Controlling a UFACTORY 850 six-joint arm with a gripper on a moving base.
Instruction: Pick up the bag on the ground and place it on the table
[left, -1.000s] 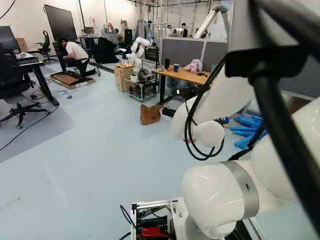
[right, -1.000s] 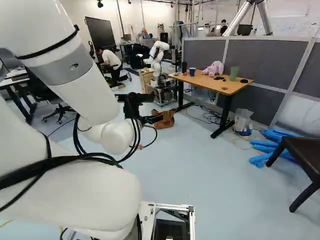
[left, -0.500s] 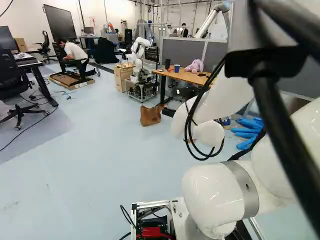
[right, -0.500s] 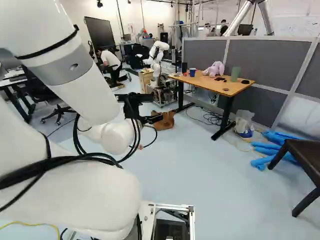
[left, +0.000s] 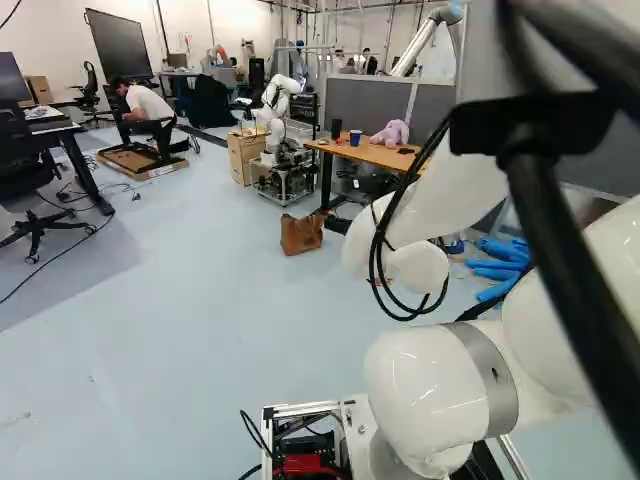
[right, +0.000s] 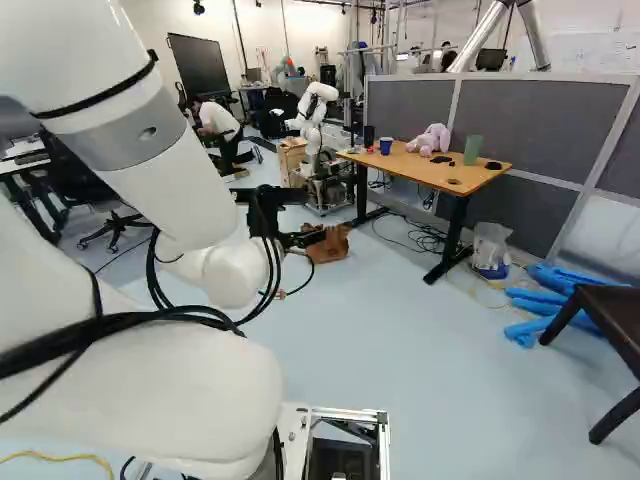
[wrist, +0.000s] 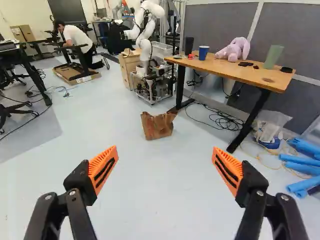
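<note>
My gripper (right: 302, 238) shows in the right base view as a black shape beside the arm, overlapping the brown bag (right: 331, 243). In the wrist view the gripper (wrist: 165, 162) stands open, its orange pads wide apart with only floor between them. The crumpled brown bag (wrist: 157, 125) stands upright on the floor, some way ahead of the fingers and untouched. The left base view shows the same bag (left: 301, 235). Beyond it, to its right, is the wooden-topped table (wrist: 240, 70) on black legs.
A pink plush toy (wrist: 234, 49), a blue cup (wrist: 203, 52) and a green cup (wrist: 273, 56) stand on the table. Cables (wrist: 222, 120) lie beneath it. Another robot (wrist: 145, 37) is behind the bag. Blue tubes (wrist: 302, 165) and a dark chair (right: 610, 325) are at the right.
The base has moved a little forward, so the bag and table appear slightly nearer. My arm has kept its pose against its lowest joint.
</note>
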